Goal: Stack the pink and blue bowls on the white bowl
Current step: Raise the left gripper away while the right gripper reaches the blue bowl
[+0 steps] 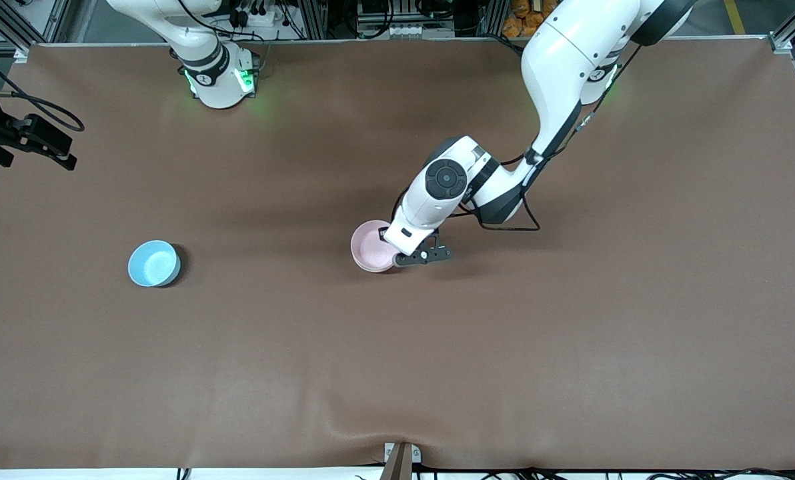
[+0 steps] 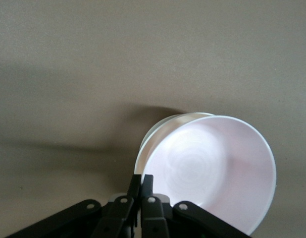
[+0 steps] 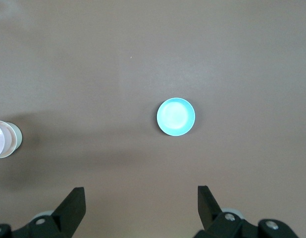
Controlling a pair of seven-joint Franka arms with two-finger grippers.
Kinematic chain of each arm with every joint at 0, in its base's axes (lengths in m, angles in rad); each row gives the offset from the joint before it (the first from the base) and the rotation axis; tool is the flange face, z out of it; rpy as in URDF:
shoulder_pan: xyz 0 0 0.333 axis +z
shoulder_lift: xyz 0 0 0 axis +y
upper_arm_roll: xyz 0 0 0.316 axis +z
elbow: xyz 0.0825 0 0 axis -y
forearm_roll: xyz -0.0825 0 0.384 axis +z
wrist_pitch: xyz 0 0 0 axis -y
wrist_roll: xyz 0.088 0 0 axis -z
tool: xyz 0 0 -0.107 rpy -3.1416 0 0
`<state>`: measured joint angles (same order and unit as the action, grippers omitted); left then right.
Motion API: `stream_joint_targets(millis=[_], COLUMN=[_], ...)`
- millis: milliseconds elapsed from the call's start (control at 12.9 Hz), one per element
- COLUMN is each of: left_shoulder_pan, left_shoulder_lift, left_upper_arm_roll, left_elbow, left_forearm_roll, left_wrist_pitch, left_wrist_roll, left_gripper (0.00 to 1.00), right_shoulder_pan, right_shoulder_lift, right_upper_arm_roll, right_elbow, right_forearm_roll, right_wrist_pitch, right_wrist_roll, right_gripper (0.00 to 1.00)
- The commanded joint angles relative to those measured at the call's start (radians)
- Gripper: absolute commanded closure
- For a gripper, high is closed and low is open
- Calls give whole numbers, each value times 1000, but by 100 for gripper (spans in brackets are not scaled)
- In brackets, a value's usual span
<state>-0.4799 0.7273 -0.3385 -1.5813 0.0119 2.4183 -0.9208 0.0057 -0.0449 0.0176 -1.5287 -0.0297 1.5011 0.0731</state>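
Mid-bench, the left gripper pinches the light, stiff pink bowl by its thin rim, seemingly nested in the white bowl; right gripper spread.

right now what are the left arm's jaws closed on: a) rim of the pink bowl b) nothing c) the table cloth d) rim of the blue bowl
a: in the left wrist view the left gripper pinches the rim of the pink bowl, which sits over the white bowl; the blue bowl lies apart, toward the right arm's end.
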Motion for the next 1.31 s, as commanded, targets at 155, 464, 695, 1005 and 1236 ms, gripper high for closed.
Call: stream_joint_targets(millis=[155, 464, 695, 1005, 1236], left_shoulder_pan=[-2, 111, 217, 365, 454], left_shoulder_lift=[-20, -210, -357, -494, -558], left_upper_arm_roll=[10, 12, 12, 6, 4], left_elbow=[23, 20, 20, 18, 17], left_forearm_roll=[33, 34, 40, 100, 99], left_wrist_pitch=[-7, -322, -554, -723, -754], left_wrist_roll=[-38, -32, 2, 197, 292], left_gripper=[0, 0, 0, 0, 0], right_shoulder_pan=[-15, -19, -21, -68, -118], right_shoulder_lift=[7, 13, 66, 219, 331], right_upper_arm_roll=[7, 7, 4, 2, 2], right_elbow=[15, 16, 21, 18, 7], right_forearm_roll=[14, 14, -7, -3, 4], right_wrist_pitch=[-10, -9, -4, 39, 95], right_wrist_roll=[-12, -10, -12, -18, -90], right_gripper=[0, 0, 0, 0, 0])
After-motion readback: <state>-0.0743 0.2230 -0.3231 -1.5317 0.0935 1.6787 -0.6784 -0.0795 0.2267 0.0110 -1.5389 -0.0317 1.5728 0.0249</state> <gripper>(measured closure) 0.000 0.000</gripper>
